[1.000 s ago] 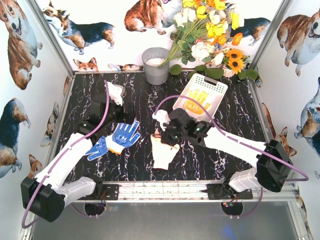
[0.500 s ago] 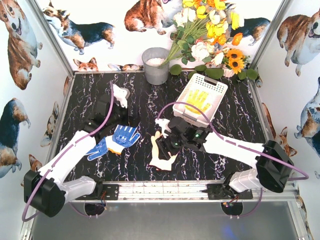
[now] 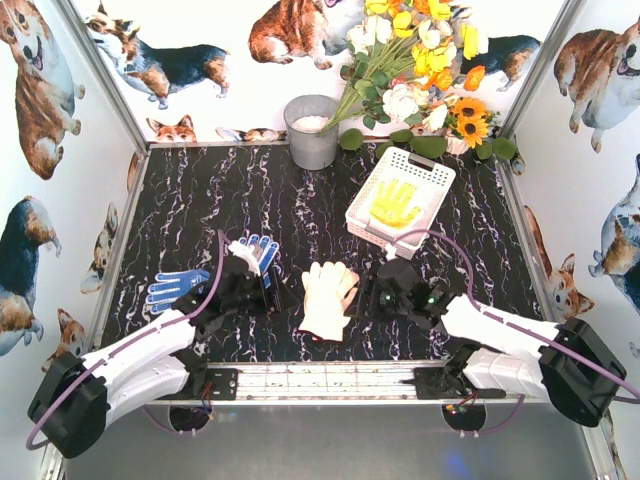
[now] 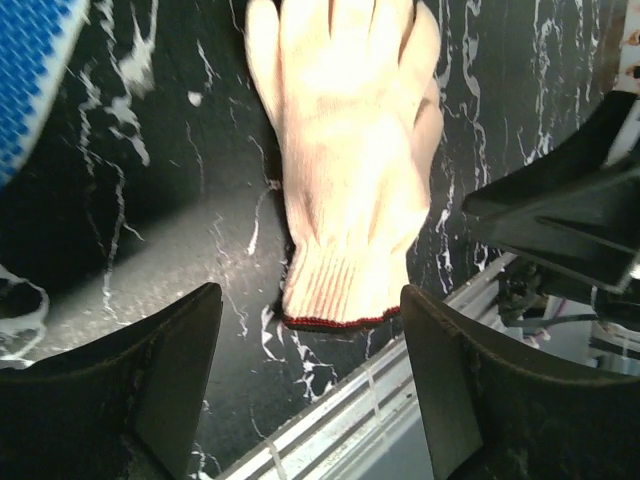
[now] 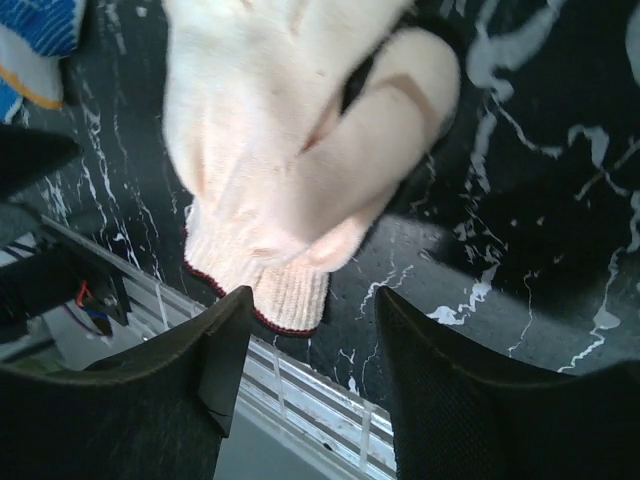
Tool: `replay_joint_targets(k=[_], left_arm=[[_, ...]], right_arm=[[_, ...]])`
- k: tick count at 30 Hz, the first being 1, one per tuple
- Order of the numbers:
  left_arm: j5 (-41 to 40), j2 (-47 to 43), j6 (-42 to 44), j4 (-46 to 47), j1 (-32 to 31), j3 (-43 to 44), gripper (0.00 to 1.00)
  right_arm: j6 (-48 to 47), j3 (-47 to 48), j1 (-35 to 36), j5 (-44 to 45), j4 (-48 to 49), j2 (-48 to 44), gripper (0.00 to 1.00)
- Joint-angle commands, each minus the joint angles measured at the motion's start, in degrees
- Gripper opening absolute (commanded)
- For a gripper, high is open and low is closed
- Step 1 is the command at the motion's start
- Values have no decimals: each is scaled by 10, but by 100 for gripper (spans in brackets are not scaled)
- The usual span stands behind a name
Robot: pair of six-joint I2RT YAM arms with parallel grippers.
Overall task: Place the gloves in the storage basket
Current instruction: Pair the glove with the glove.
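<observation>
Cream glove (image 3: 328, 296) between left end effector (image 3: 268, 287) and right end effector (image 3: 374, 296)

Stretches the left arm (image 3: 140, 350) low from the near-left corner toward the middle, with the left gripper (image 3: 258, 288) pointing right and its jaws parted. Lays the right arm (image 3: 500, 330) low from the near-right corner, with the right gripper (image 3: 375, 295) pointing left, jaws likewise parted. Faces the two grippers toward each other, apart, by the near edge.
</observation>
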Motion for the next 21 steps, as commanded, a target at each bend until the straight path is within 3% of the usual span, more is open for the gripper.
replay_joint_targets(k=[1,10,21], left_arm=[[6,-4,-103,90,-30,-34,64],[11,103,-119,161,-71,-37,54],[2,145,-105,141,-92,-25,49]], right_arm=[[144,-43,0,-3,146,-5,51],[218,-78,1,-51,296,90,38],[234,-95,6,-18,276,97,36]])
